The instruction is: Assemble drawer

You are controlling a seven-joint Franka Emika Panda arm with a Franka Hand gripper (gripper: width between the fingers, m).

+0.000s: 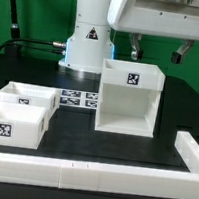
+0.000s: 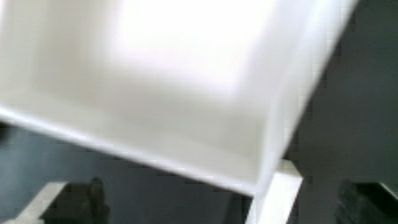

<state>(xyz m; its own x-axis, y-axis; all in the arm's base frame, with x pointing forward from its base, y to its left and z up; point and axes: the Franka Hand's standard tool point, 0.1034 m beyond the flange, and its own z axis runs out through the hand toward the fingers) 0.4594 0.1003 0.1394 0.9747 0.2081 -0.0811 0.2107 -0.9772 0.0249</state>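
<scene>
The white drawer housing stands upright on the dark table, its open side toward the camera and a square tag on its top front. Two small white open-topped trays lie at the exterior view's left, one farther back and one nearer, each with a tag. My gripper hangs just above the housing's top, open and empty. In the wrist view the housing is blurred and fills most of the picture, with my gripper over one of its edges and the dark fingers spread wide.
The marker board lies flat between the trays and the housing, near the robot base. A long low white border rail runs along the front and turns back at the exterior view's right.
</scene>
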